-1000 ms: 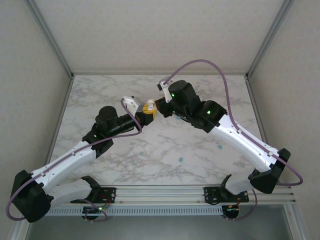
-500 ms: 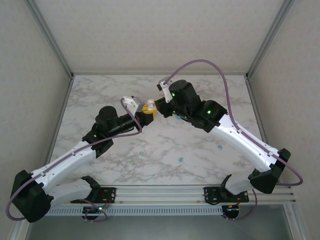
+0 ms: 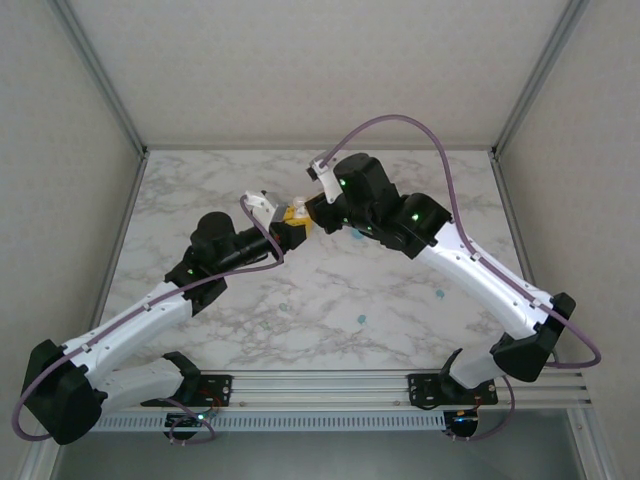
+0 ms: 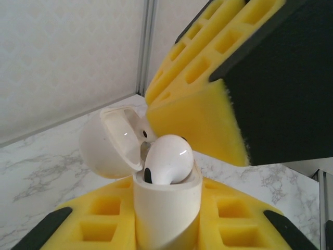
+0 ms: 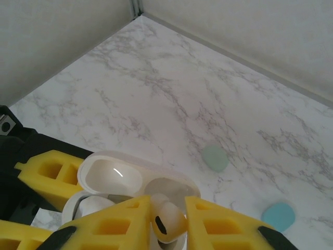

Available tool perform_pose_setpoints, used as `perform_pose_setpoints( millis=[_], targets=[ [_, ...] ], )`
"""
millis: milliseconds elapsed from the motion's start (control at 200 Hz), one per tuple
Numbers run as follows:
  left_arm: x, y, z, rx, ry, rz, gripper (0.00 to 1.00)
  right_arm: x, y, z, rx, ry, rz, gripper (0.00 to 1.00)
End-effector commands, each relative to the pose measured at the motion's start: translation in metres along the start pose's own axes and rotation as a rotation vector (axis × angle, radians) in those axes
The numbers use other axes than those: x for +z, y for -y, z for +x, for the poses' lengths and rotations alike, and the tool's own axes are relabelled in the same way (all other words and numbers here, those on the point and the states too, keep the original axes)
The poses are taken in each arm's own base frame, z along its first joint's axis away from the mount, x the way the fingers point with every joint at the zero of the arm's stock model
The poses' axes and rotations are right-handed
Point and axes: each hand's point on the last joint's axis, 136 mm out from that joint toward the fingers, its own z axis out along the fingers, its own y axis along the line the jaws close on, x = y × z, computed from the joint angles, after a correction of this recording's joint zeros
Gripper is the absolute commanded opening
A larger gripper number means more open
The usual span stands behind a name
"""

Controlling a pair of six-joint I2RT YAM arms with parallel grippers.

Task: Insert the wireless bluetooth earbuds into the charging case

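Observation:
My left gripper (image 4: 167, 213) is shut on the white charging case (image 4: 166, 208), holding it upright with its lid (image 4: 106, 146) swung open. One white earbud (image 4: 167, 160) sits in the case's near socket. My right gripper (image 5: 169, 221) is shut on a second white earbud (image 5: 167, 224), stem down, right over the case's open socket (image 5: 174, 188). Its yellow finger (image 4: 197, 114) hangs just above the case in the left wrist view. From above, the left gripper (image 3: 288, 230) and right gripper (image 3: 305, 213) meet over the middle of the table.
The marble table (image 3: 330, 280) carries small flat discs: teal ones (image 3: 361, 319) (image 3: 438, 294) and a pale green one (image 3: 283, 306). A pale green piece (image 5: 215, 158) and a blue piece (image 5: 278, 214) lie beyond the case. Walls close the back and sides.
My right arm has edged a little left and back, bringing its earbud closer over the case. The left arm and case have stayed still.

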Motion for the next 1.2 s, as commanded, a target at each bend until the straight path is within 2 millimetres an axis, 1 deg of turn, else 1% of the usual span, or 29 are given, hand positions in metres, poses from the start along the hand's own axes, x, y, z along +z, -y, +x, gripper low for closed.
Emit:
perform_pose_setpoints(
  millis=[0,210,295,435,516,616,691,986,1031,1196],
  targets=[
    [0.000,0.009,-0.035,0.017,0.118,0.030,0.15,0.006,-0.028,0.015,-0.047,-0.078,-0.120,0.24],
    [-0.002,0.011,-0.037,0.022,0.133,0.037,0.15,0.003,-0.023,0.012,-0.041,-0.070,-0.091,0.24],
    [-0.002,0.012,-0.038,0.026,0.138,0.045,0.14,0.002,-0.016,0.009,-0.035,-0.059,-0.058,0.24],
    [-0.004,0.017,-0.039,0.032,0.149,0.068,0.14,0.000,-0.012,0.007,-0.024,-0.053,-0.044,0.27],
    [-0.006,0.018,-0.040,0.033,0.153,0.075,0.14,-0.004,-0.014,0.004,-0.011,-0.045,-0.063,0.28],
    [-0.006,0.020,-0.041,0.034,0.154,0.085,0.13,-0.008,-0.014,0.000,0.006,-0.028,-0.081,0.33],
    [-0.006,0.021,-0.041,0.035,0.155,0.090,0.13,-0.012,-0.016,-0.004,0.016,-0.015,-0.102,0.34],
    [-0.005,0.020,-0.038,0.029,0.146,0.087,0.13,-0.024,-0.015,-0.015,0.071,0.029,-0.132,0.37],
    [-0.005,0.020,-0.038,0.029,0.146,0.085,0.13,-0.027,-0.017,-0.018,0.085,0.043,-0.148,0.40],
    [-0.003,0.020,-0.037,0.024,0.144,0.093,0.13,-0.031,-0.015,-0.020,0.109,0.051,-0.156,0.41]
  ],
)
